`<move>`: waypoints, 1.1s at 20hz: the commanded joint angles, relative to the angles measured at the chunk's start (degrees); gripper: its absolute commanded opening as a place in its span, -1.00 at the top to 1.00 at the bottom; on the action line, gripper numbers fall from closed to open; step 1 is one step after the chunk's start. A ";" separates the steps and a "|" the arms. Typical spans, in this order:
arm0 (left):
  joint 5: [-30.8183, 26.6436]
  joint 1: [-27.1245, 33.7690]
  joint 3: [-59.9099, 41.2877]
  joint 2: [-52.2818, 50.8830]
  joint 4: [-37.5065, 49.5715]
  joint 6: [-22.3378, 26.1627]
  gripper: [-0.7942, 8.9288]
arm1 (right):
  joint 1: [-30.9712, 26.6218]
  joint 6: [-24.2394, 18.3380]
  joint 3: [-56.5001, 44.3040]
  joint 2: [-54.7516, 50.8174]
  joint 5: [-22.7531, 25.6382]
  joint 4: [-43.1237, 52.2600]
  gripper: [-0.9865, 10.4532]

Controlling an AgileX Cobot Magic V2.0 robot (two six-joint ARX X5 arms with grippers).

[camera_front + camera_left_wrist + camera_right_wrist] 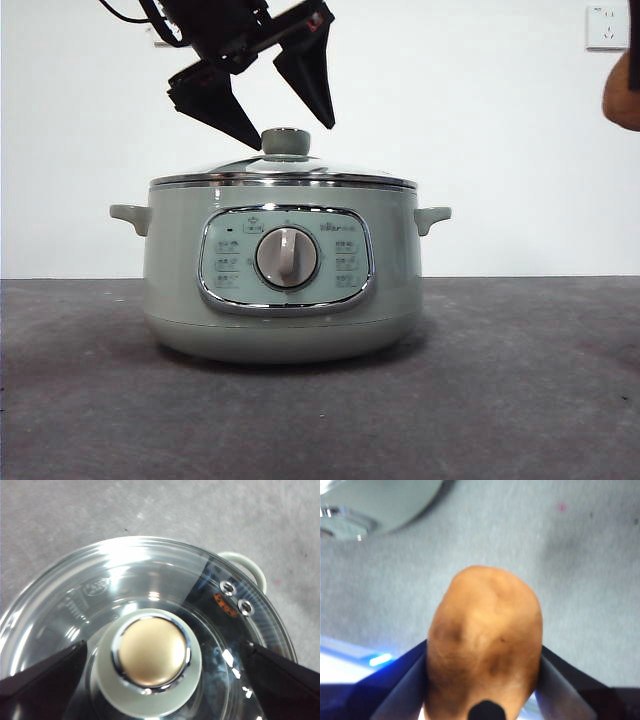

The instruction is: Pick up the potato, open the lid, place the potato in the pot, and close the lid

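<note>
Now, left gripper (296, 135): jaws spread, straddling knob (286, 141) above lid (283, 168)
Right gripper (482, 680): jaws pinching potato (485, 635), raised off to the side
Lid: sits on pot (180, 260), on table (520, 380)

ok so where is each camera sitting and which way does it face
Front view: low at table height, looking level at the pot; the left end effector hangs open above the lid, and the potato peeks in at the right edge.
Left wrist view: on the left arm, looking down on the lid's knob between its own jaws.
Right wrist view: on the right arm, looking down at the potato its right end effector grips above the table.
Shared: front and left wrist views both show the lid.
</note>
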 commanded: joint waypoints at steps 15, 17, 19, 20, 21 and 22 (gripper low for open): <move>-0.04 -0.13 0.09 1.68 1.57 1.70 0.13 | 0.11 -0.92 -0.15 -0.87 -0.20 -3.74 0.86; -0.04 -0.09 0.09 1.77 1.27 2.01 0.43 | 0.11 -0.92 -0.15 -0.85 -0.20 -4.00 0.86; -0.04 -0.11 0.09 2.82 0.35 2.73 0.67 | 0.11 -0.90 -0.15 -0.87 -0.20 -4.35 0.86; -0.02 -0.13 0.09 3.56 -0.11 2.80 0.85 | 0.11 -0.90 -0.15 -0.92 -0.20 -4.37 0.86; -0.02 -0.13 0.09 3.87 -0.31 2.78 0.86 | 0.11 -0.90 -0.15 -0.96 -0.20 -4.35 0.86; -0.02 -0.13 0.09 4.04 -0.22 2.78 0.86 | 0.11 -0.90 -0.15 -1.18 -0.20 -4.33 0.86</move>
